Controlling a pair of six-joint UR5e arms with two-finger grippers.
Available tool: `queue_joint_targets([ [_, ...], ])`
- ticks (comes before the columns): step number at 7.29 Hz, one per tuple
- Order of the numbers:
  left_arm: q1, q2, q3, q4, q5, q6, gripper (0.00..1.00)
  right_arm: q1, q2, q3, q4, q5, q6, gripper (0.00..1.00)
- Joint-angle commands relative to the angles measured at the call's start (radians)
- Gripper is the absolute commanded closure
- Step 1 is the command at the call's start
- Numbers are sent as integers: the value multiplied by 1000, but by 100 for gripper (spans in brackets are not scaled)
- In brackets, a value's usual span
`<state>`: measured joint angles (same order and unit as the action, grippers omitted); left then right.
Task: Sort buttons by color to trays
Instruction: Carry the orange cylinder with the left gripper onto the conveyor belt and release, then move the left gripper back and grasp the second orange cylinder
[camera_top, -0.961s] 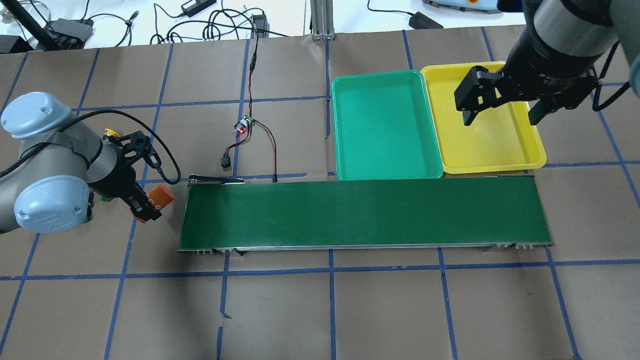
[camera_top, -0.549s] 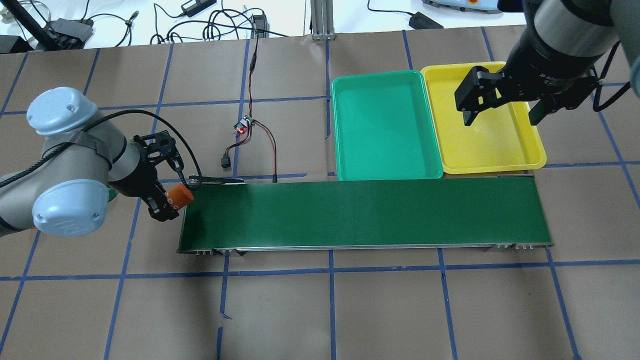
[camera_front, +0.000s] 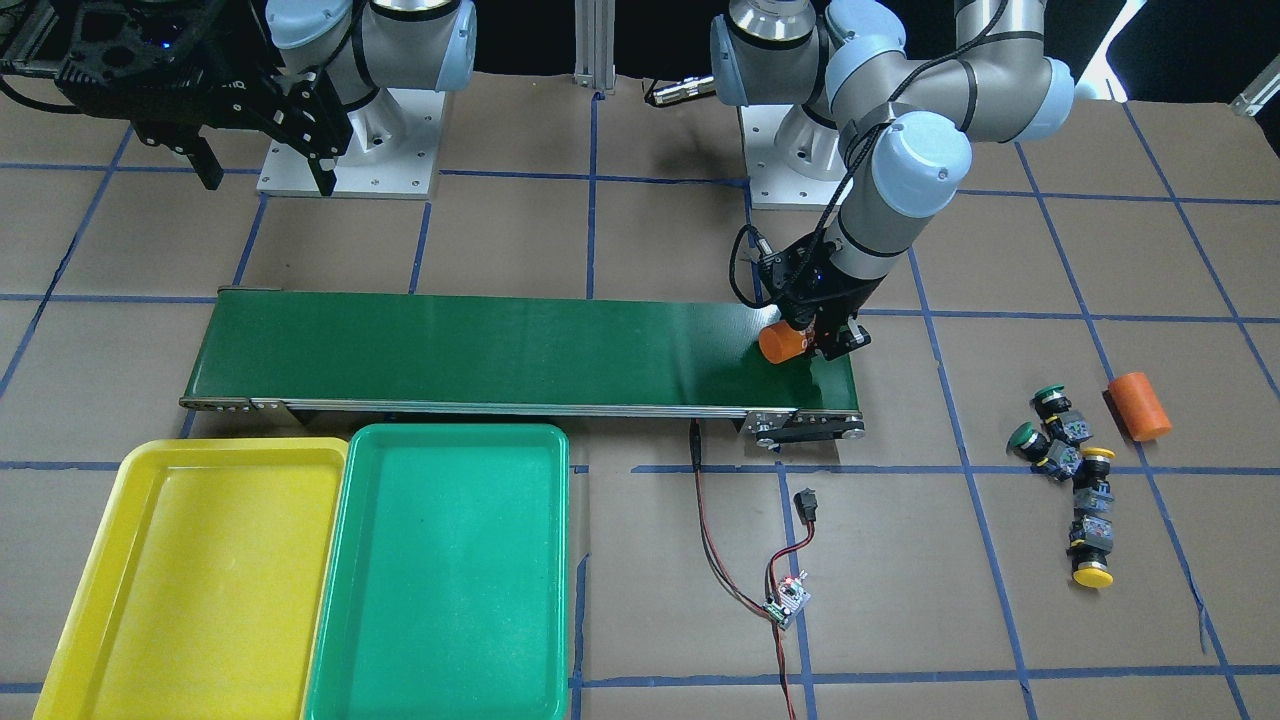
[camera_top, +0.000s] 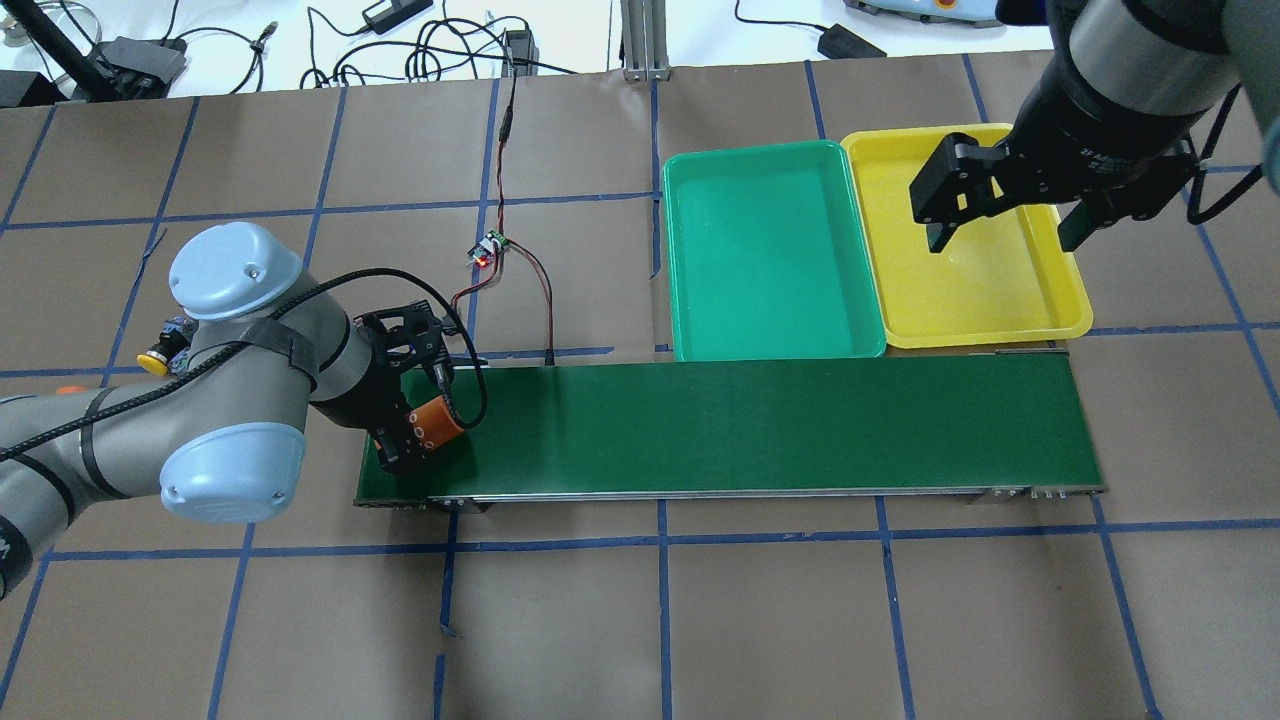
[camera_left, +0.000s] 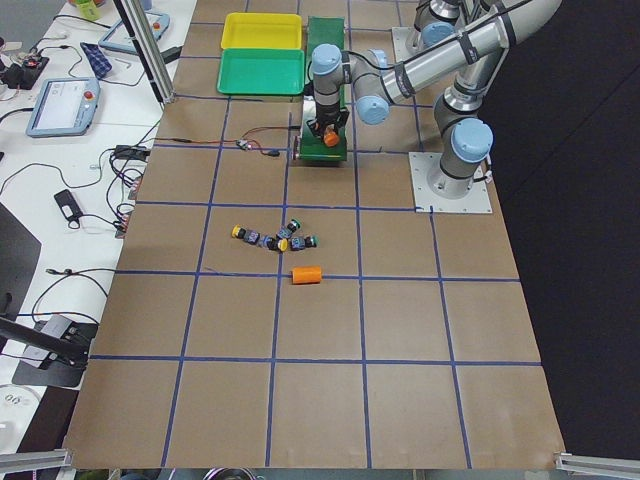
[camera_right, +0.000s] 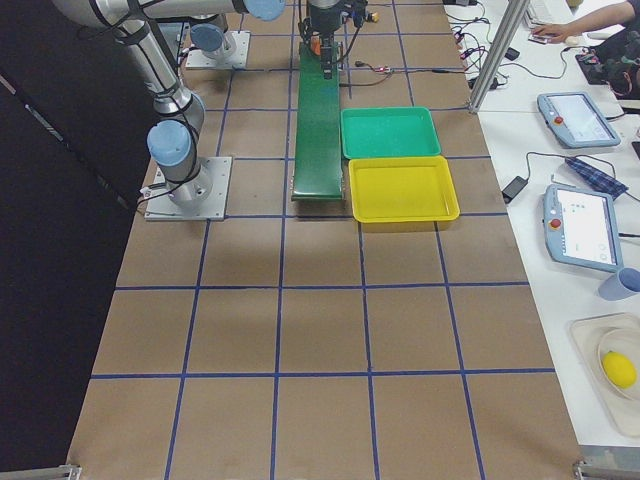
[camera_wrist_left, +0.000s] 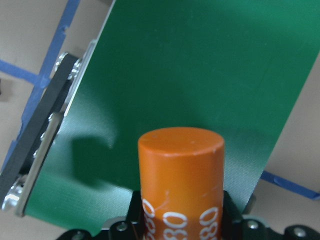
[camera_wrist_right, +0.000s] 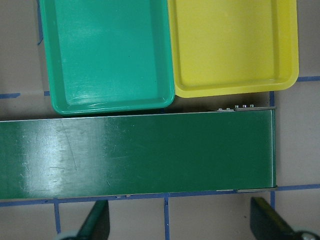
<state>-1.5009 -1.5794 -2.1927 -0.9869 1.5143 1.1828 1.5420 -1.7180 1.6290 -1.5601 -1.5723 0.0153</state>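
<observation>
Orange cylinder (camera_top: 446, 419) clamped in left tool (camera_top: 424, 433); right tool (camera_top: 1003, 238) spread, empty.

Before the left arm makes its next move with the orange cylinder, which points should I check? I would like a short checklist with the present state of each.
1. Left gripper shut on the orange cylinder: ok.
2. Cylinder is above the conveyor belt, at its end: ok.
3. Cylinder touches the belt: cannot tell.
4. Held thing is a button: not ok; all four buttons lie on the table.
5. Green tray and yellow tray beside the belt's other end: ok.
6. Right gripper open, raised off the table: ok.
</observation>
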Motion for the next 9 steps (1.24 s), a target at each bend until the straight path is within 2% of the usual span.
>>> queue_joint_targets([
  [1, -10, 13, 51, -1, 9, -64, 0, 0, 3, 0, 0, 0, 2, 0],
  [2, 10, 35, 115, -144, 15, -74, 0, 1, 5, 2, 0, 0, 2, 0],
  [3, 110, 47, 186, -268, 53, -95, 0, -2, 5, 2, 2, 0, 0, 0],
  [4, 272, 38, 206, -316, 64, -106, 0, -2, 2, 2, 2, -2, -2, 0],
  [6, 616, -32, 221, -297, 63, -94, 0, -3, 2, 0, 2, 0, -2, 0],
  [8, 726, -176, 264, -85, 114, -214, 0, 1, 0, 2, 0, 0, 0, 0],
  [9, 758, -242, 327, -75, 124, -291, 0, 1, 0, 2, 2, 0, 2, 0],
])
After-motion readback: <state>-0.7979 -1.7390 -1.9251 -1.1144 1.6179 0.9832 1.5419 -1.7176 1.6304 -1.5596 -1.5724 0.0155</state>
